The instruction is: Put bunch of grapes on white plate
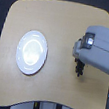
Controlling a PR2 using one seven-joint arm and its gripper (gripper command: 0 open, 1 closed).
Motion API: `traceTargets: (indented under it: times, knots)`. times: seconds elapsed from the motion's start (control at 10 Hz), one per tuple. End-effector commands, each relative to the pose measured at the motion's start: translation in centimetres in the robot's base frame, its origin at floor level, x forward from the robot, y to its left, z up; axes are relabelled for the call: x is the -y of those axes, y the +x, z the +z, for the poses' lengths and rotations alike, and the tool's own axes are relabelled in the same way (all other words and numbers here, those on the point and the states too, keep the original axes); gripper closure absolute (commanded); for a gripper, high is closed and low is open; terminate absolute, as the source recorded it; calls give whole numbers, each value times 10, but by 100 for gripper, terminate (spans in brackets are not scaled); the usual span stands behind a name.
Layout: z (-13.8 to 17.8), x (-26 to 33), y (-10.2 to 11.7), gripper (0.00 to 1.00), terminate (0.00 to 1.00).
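Now my gripper (pixel 79 71) is at the grapes (pixel 80 70) near the table's (pixel 66 22) right edge, jaws unclear — soft fruit, best taken gently by the stem.

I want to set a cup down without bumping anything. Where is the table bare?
Bare: the strip between the plate and the gripper, the far edge, and the near edge. Crowded: the exterior view's right, where the arm is at the grapes.

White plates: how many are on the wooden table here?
1. The round glossy white plate lies on the light wooden table toward the exterior view's left, apart from the grey robot arm.
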Motion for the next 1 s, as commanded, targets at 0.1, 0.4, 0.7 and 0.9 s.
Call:
traceTargets:
  times: [0.1,0.4,0.7,0.9]
  knots:
    - [80,-72,5,100,0]
    - [86,-141,-9,100,0]
    - [80,-231,-33,100,0]
    - [70,-276,-44,100,0]
